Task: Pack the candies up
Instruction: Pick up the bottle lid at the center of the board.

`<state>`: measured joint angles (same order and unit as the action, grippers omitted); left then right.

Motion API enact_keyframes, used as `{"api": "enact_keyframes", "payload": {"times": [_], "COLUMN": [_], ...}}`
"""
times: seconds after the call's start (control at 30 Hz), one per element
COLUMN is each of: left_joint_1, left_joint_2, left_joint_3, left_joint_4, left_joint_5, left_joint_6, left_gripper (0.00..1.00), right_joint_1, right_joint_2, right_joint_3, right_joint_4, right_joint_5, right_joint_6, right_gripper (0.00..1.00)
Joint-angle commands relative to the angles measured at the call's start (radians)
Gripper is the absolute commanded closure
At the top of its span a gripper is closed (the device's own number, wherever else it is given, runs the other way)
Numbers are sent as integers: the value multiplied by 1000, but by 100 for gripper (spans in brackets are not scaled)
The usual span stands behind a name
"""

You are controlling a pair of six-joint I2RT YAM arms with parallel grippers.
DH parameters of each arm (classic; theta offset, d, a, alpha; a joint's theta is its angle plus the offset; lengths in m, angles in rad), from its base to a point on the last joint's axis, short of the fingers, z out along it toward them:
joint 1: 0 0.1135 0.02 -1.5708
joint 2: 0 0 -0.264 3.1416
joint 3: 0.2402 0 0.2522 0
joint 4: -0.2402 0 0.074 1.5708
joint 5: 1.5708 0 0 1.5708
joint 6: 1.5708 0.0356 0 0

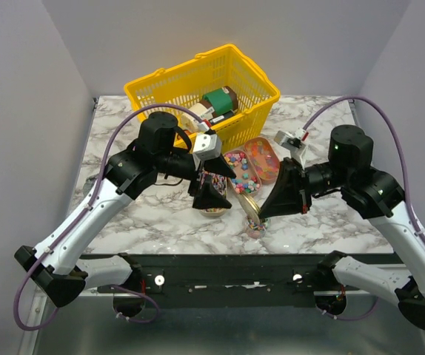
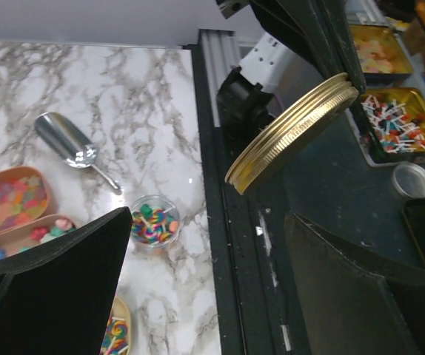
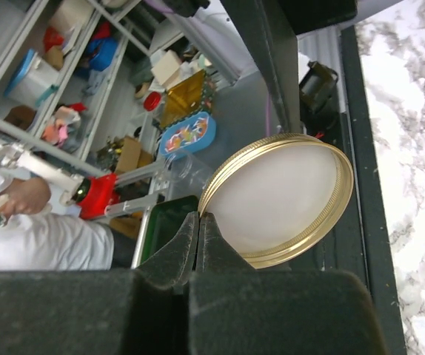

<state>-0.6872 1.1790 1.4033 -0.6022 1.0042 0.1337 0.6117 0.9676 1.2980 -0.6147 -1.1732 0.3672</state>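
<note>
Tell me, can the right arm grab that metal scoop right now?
Probably not yet. The right gripper is shut on the gold lid, so it is busy. The scoop lies uncovered on the table; the arm would likely have to put the lid down first.

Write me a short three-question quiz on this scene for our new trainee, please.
1. True or false: the fingers of the left gripper stand wide apart.
2. Fill in: the right gripper is shut on the rim of a gold ____.
3. Where does the silver scoop lie? A) on the marble table B) in the left gripper C) in the right gripper
Key: 1 true; 2 lid; 3 A.
</note>
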Motion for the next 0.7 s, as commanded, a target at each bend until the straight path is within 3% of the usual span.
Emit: {"api": "enact_keyframes", "payload": {"times": [0.0, 0.17, 0.3, 0.4, 0.67], "left_joint_1": [-3, -26, -43, -48, -78], "left_joint_2": [-19, -32, -39, -36, -15], "left_joint_3": [-50, -67, -84, -87, -96], "left_joint_4": [122, 134, 142, 124, 192], "left_joint_5": [226, 260, 266, 261, 221], "left_joint_6": [-75, -88, -103, -97, -180], "left_gripper": [2, 7, 30, 40, 48], "right_joint_1": [42, 65, 71, 69, 71], "right_joint_2": [59, 95, 120, 125, 118], "right_joint_3": [50, 66, 83, 83, 35], "right_joint_4": [9, 35, 47, 67, 105], "right_joint_5": [-69, -54, -30, -36, -45], "right_joint_6": [-10, -10, -1, 10, 42], "right_gripper": [99, 99, 99, 99, 99]}}
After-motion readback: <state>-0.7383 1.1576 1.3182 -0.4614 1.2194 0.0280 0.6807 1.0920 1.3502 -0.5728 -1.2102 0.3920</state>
